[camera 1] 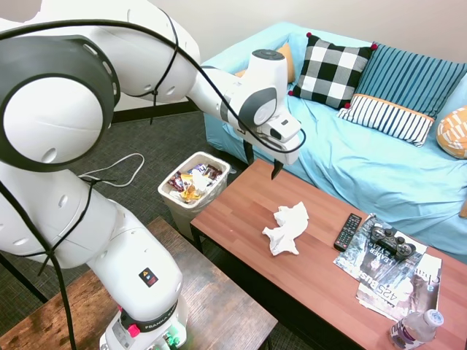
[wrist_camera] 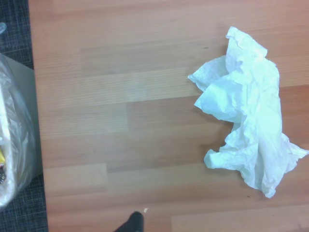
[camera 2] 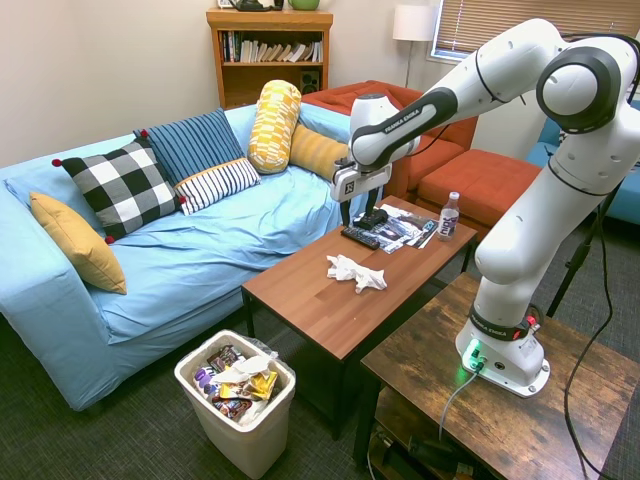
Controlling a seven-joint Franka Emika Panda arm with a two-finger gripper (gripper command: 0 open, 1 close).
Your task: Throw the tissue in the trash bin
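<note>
A low reddish-brown wood-grain bench (camera 1: 241, 211) runs from the centre to the lower right of the first exterior view, standing on dark grey carpet (camera 1: 149, 146) in front of a light blue sofa (camera 1: 379, 175) that fills the upper right. The tissue (camera 1: 286, 228), a crumpled white wad, lies loose on the bench top near the middle of that frame; in the wrist view it sits at the right side (wrist_camera: 248, 111) on bare planks. To its right in the first exterior view lie a black remote (camera 1: 347, 232), a game controller (camera 1: 391, 240) resting on glossy magazines (camera 1: 398, 281), and a small water bottle (camera 1: 416, 329) at the lower right corner.

The gripper (camera 1: 263, 162) hangs above the bench's far end, up and left of the tissue and clear of it; its dark fingers are spread apart and hold nothing.

The trash bin (camera 1: 191, 188), white with a liner over its rim and colourful wrappers inside, stands on the carpet just beside the bench's left end; in the second exterior view it is at bottom centre-left (camera 2: 240, 400).

On the sofa rest a black-and-white checked cushion (camera 1: 333, 71), striped cushions (camera 1: 387, 117) and an orange patterned one (camera 1: 454, 131). The second exterior view shows a wooden bookshelf (camera 2: 268, 55) at the top centre, a floor lamp (camera 2: 410, 25) and orange seating (camera 2: 480, 180) at the upper right.
</note>
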